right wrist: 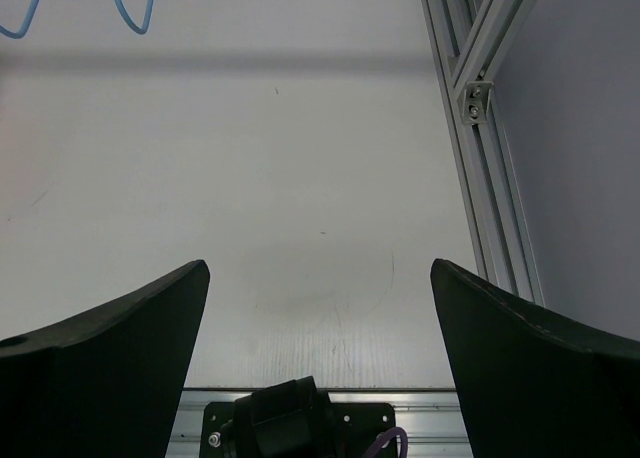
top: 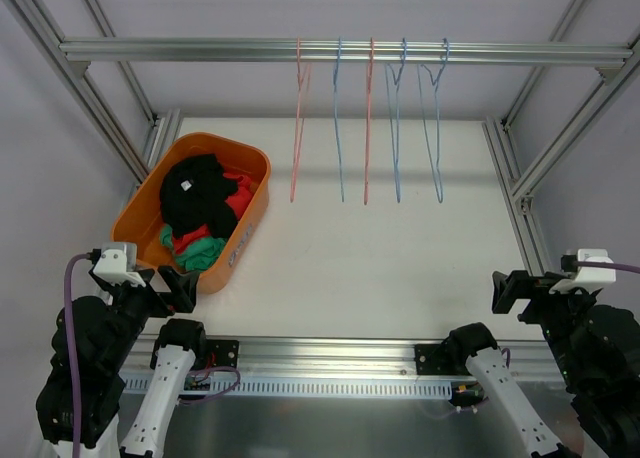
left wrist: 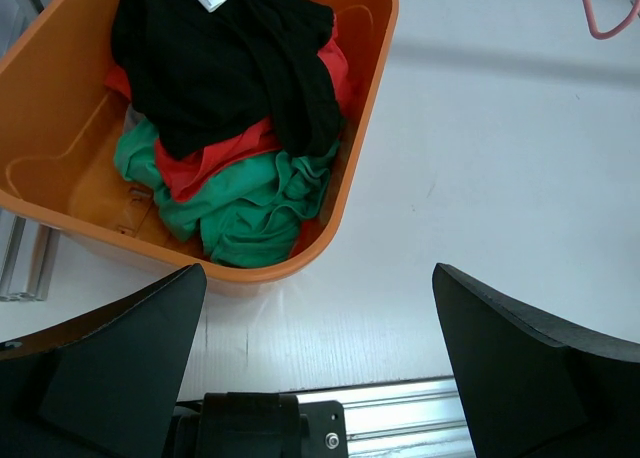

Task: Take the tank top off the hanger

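Observation:
Several bare wire hangers, pink and blue, hang from the top rail. No garment hangs on any of them. Tank tops lie piled in the orange bin: a black one on top, red and green ones under it, also in the left wrist view. My left gripper is open and empty, just near of the bin's front wall. My right gripper is open and empty above the white table at the near right.
Aluminium frame posts run along both sides of the table, one close on the right. Hanger bottoms show at the far edge of the right wrist view. A mounting rail runs along the near edge.

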`<control>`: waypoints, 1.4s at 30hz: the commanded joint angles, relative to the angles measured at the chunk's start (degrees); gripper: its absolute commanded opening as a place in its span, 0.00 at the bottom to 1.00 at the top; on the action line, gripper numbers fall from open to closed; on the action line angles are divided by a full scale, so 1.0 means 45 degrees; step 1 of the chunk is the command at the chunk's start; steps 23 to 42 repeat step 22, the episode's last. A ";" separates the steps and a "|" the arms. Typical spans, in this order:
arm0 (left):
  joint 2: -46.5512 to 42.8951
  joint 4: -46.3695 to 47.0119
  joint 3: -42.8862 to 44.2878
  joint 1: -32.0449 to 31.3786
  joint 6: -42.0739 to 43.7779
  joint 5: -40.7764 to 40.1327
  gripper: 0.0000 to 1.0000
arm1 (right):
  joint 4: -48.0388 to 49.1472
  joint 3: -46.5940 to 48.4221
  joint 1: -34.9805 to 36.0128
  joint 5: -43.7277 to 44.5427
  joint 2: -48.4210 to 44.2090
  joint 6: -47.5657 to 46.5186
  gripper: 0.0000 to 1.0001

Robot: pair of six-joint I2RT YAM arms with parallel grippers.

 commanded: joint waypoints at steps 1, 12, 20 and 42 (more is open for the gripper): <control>0.0018 0.0120 -0.0067 -0.0136 0.0103 -0.0015 0.99 | 0.0421 -0.0011 0.0092 0.0257 0.0467 -0.0212 1.00; -0.0314 0.0510 -0.0399 -0.0136 -0.0014 0.0786 0.99 | 0.1181 -0.0714 0.0092 -0.0328 0.0702 -0.0055 1.00; -0.0315 0.0686 -0.0302 -0.0136 0.0006 0.0885 0.99 | 0.1397 -0.0851 0.0092 -0.0388 0.0877 0.0003 1.00; -0.0314 0.0764 -0.0321 -0.0136 0.0005 0.0787 0.99 | 0.1397 -0.0890 0.0092 -0.0348 0.0955 0.0023 1.00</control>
